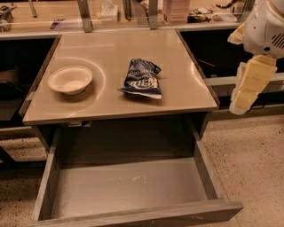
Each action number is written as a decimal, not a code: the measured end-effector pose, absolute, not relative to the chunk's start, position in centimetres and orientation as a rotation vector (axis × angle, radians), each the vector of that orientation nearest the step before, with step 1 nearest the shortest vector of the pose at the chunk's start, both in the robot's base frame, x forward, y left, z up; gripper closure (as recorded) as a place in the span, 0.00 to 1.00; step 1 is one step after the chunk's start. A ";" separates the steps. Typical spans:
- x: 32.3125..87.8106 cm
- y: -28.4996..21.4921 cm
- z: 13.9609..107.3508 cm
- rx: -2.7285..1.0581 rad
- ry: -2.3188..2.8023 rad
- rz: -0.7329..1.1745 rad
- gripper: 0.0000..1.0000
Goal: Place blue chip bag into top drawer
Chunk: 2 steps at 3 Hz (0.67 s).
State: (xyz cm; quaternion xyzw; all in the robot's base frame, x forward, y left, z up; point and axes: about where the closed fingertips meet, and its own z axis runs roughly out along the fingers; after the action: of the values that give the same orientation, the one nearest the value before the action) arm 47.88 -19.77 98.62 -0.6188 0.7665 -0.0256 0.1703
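My cream gripper hangs at right above the speckled beige floor. The glossy tan square tabletop reflects light; behind it runs a cluttered counter with metal posts.

navy blue chip bag, white lettering; grey top drawer; cream gripper at right.

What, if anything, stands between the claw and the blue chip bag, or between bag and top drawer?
Nothing visible. The claw hangs right of the table, the blue chip bag lies mid-table, the top drawer is open below; the white bowl sits left of both paths.
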 end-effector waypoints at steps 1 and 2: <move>47.9 -19.8 98.6 -1.758 2.177 -0.073 0.00; 49.9 -17.6 97.9 -1.702 2.166 -0.041 0.00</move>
State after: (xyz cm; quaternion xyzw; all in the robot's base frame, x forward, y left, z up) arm 49.94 -17.65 97.93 -0.6062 0.7715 -0.0145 0.1924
